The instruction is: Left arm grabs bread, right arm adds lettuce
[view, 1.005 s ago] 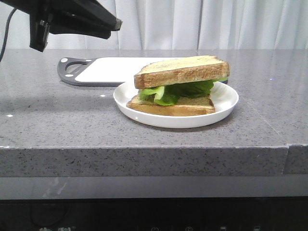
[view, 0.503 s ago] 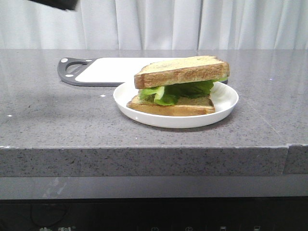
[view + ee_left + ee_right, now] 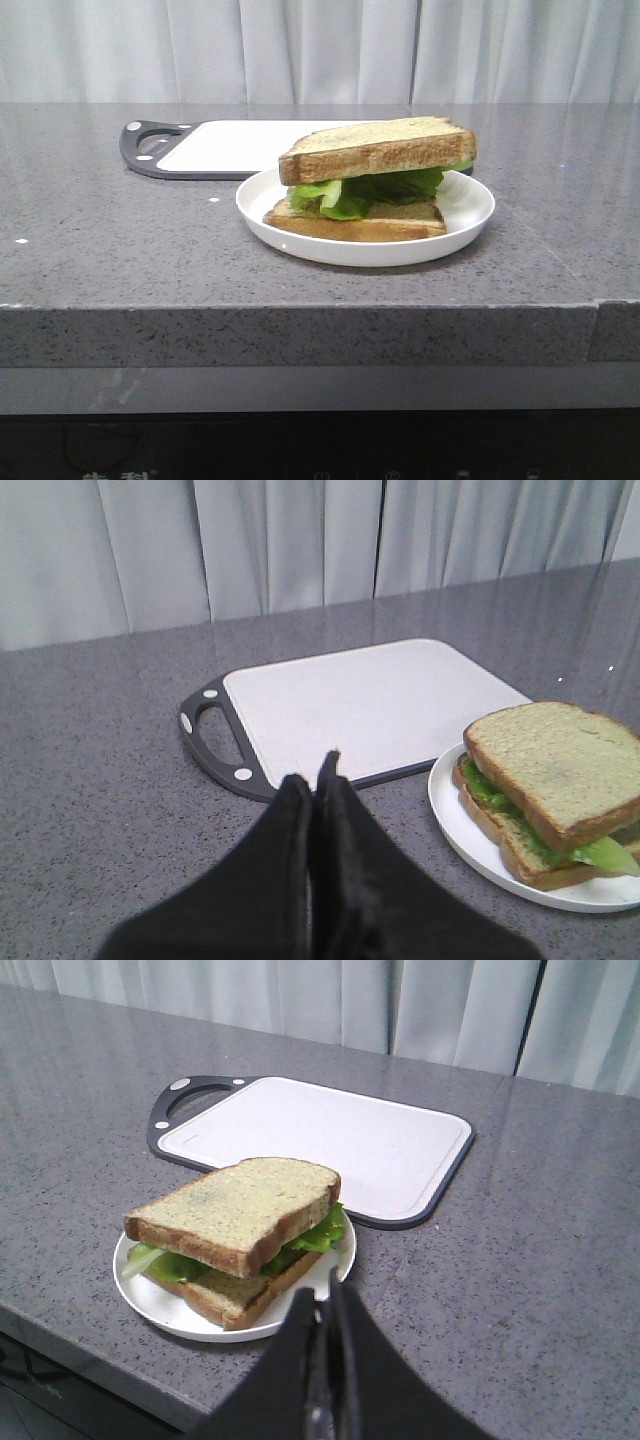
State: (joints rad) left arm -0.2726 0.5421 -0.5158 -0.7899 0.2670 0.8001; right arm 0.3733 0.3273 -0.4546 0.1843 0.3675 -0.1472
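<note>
A sandwich sits on a white plate (image 3: 470, 215): the bread (image 3: 378, 148) lies on top, ruffled green lettuce (image 3: 365, 190) under it, and a second slice (image 3: 360, 222) at the bottom. The front view shows neither arm. In the left wrist view my left gripper (image 3: 315, 780) is shut and empty, held above the counter, apart from the bread (image 3: 555, 760) and the plate (image 3: 450, 800). In the right wrist view my right gripper (image 3: 322, 1305) is shut and empty, held well above the counter, clear of the plate (image 3: 335, 1270), bread (image 3: 235, 1210) and lettuce (image 3: 315, 1232).
A white cutting board (image 3: 250, 145) with a dark rim and handle lies flat behind the plate, also seen as the board (image 3: 370, 705) and the board (image 3: 320, 1145). The grey stone counter ends at a front edge (image 3: 300, 305). Pale curtains hang behind.
The left arm, at the upper left of the front view a second ago, has risen out of that view. The sandwich and plate have not moved.
</note>
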